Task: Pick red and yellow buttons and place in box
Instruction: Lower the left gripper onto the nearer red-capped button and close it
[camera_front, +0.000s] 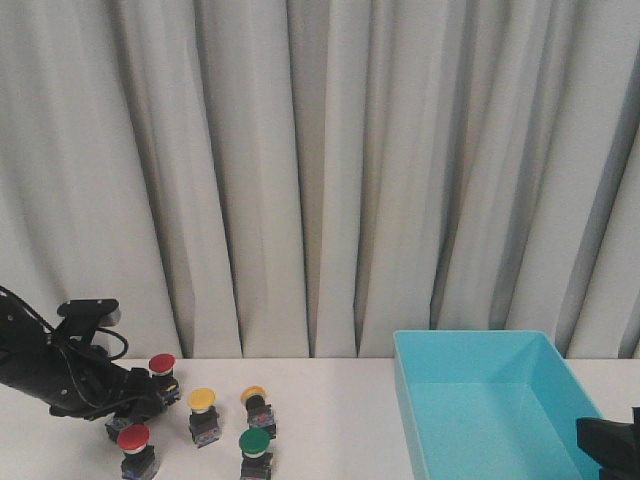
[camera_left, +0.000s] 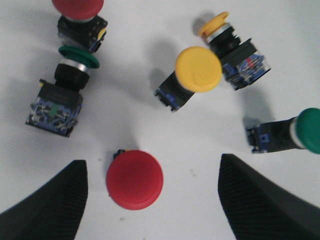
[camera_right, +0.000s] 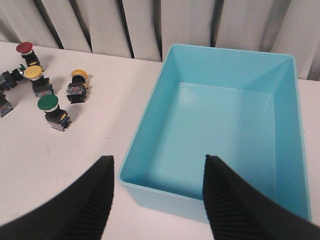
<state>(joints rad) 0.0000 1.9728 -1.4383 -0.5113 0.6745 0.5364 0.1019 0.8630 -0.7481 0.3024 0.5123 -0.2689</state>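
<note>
1. The box (camera_right: 220, 125), turquoise and low-walled, lies just ahead of the right gripper (camera_right: 157, 200); nothing shows inside it.
2. The right gripper's jaws stand wide apart and hold nothing, hanging over the box's near wall.
3. The left gripper (camera_left: 152, 200) also spreads its jaws wide and grips nothing.
4. A red button (camera_left: 134, 179) stands cap-up between the left jaws, nearer one finger (camera_left: 47, 210), touching neither.
5. Ahead of those jaws sit two yellow buttons (camera_left: 198, 70), close together, one upright and one tipped over.
6. Two green buttons (camera_left: 75, 62) sit one at each flank, the left one on its side, the right one upright.
7. Another red button (camera_left: 77, 6) sits farthest from the jaws.
</note>
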